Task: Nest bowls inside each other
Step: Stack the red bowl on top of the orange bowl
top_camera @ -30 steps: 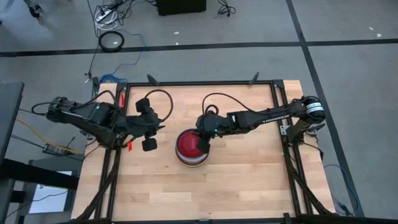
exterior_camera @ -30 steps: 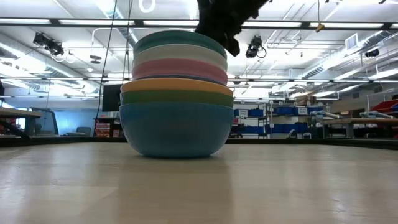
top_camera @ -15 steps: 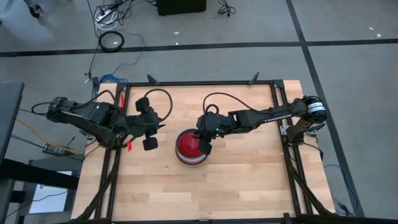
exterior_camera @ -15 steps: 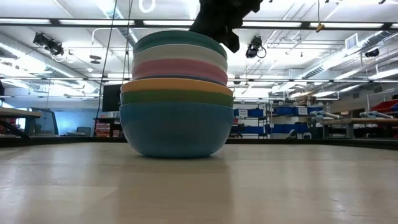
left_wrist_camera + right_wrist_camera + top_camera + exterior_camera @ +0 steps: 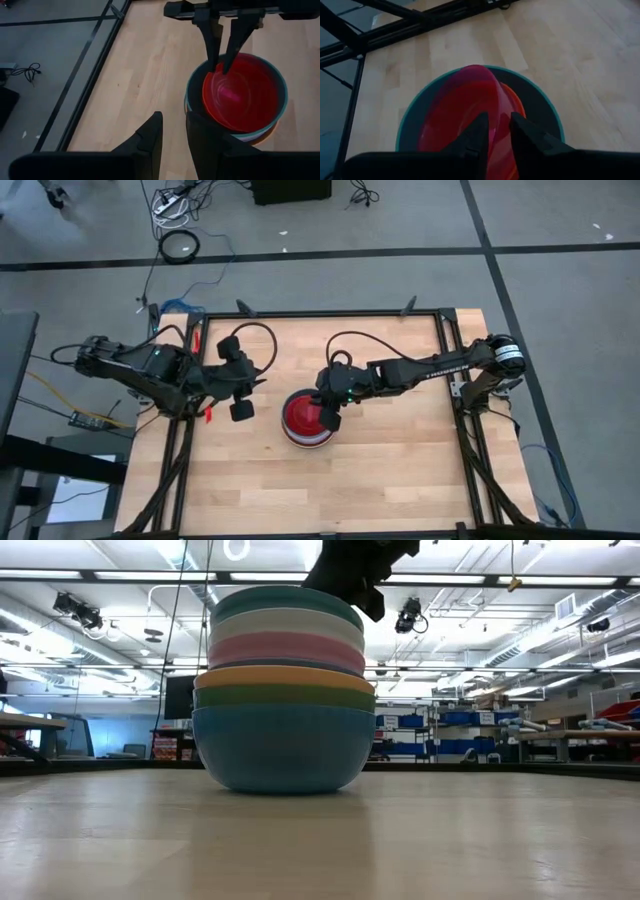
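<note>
One stack of nested bowls (image 5: 283, 690) near the table's (image 5: 390, 470) middle. Low view, bottom up: blue, green, orange, a thin mauve edge, pink, white, teal. Red bowl (image 5: 240, 93) sits inside at the top. All round, smooth plain plastic; no labels or writing readable. Right gripper (image 5: 332, 416) is over the stack's right side, fingers narrowly apart astride the red bowl's rim, one inside, one outside; can't tell if they're clamped. Left gripper (image 5: 241, 388) waits near the left edge, fingers slightly apart, holding nothing. Table is light wood planks with a black frame.
</note>
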